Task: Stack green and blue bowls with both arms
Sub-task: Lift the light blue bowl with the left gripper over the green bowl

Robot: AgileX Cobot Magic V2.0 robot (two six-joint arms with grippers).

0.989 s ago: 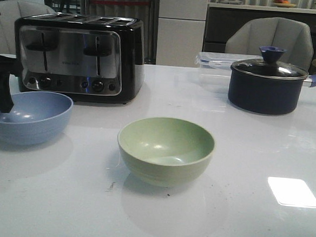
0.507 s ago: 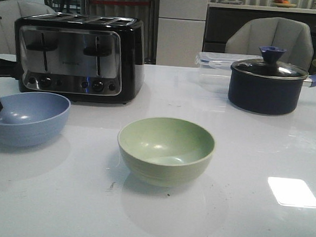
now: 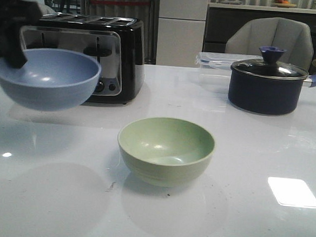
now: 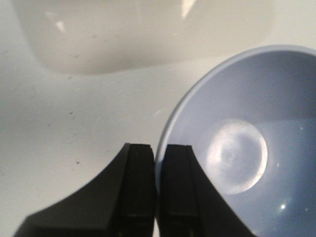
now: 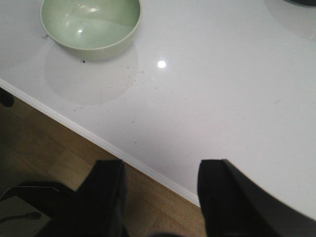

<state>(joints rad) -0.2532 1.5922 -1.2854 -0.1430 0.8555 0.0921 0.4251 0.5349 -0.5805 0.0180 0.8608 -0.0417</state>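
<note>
Left end effector pinching the blue bowl rim, bowl raised above the bench, green bowl resting centre, right end effector spread wide, holding nothing

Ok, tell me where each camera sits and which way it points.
Front: faces forward over the table; left gripper lifts the blue bowl.
Left wrist: looks down, fingers clamping that bowl's rim.
Right wrist: looks down near the table edge, right gripper open.
Front and right wrist share the green bowl.
</note>
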